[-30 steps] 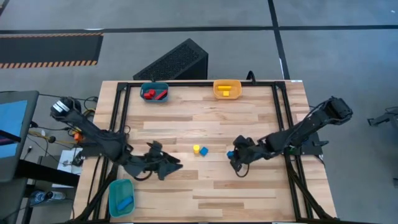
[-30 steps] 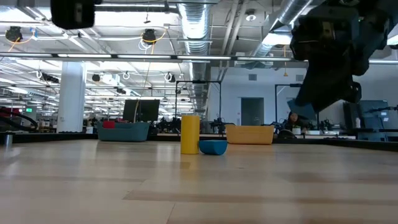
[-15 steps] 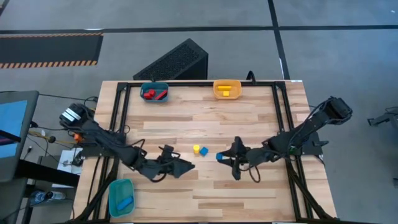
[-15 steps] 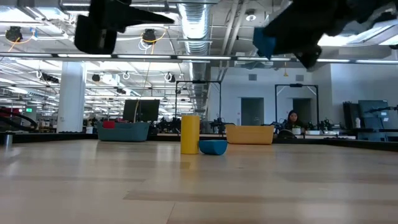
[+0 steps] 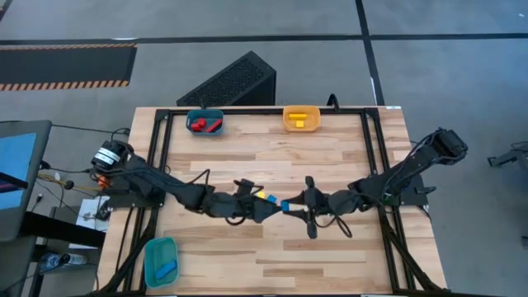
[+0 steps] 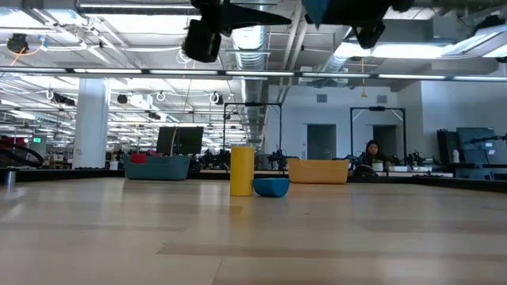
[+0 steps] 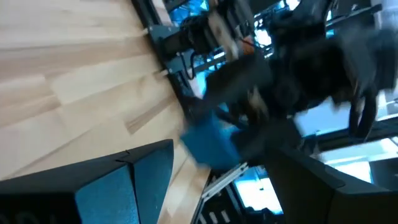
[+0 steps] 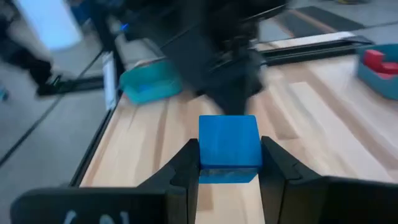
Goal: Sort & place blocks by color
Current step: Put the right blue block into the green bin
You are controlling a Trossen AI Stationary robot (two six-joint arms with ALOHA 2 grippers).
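Note:
My right gripper (image 5: 290, 206) is shut on a blue cube (image 5: 285, 205) above the table's middle; the cube fills the gap between its fingers in the right wrist view (image 8: 228, 149). My left gripper (image 5: 271, 211) is open and faces it from the table's left. The cube (image 7: 208, 140) shows just ahead of the left gripper's spread fingers, which do not visibly touch it. Both grippers hang high in the low view, the left gripper (image 6: 210, 32) and the right gripper (image 6: 341, 12). A yellow block (image 6: 242, 170) stands upright on the table beside another blue block (image 6: 272, 188). My right gripper pinches the blue cube by two opposite side faces (image 8: 202, 152) between its two fingers. The fingers come level from the table's right. The cube is lifted clear of the table and sits square in the hold, its front face (image 8: 228, 140) sticking out past the fingertips.
A teal bin with red blocks (image 5: 205, 122) and an orange-yellow bin with a yellow block (image 5: 301, 118) stand at the far edge. A teal bin with a blue block (image 5: 161, 261) sits at the near left corner. Bare wood lies near and right of the grippers.
My right gripper has risen and moved toward the table's left with the blue cube held clear of the table. My left gripper has swept toward the table's right and now faces the right gripper at the middle. The yellow and blue blocks on the table have stayed put.

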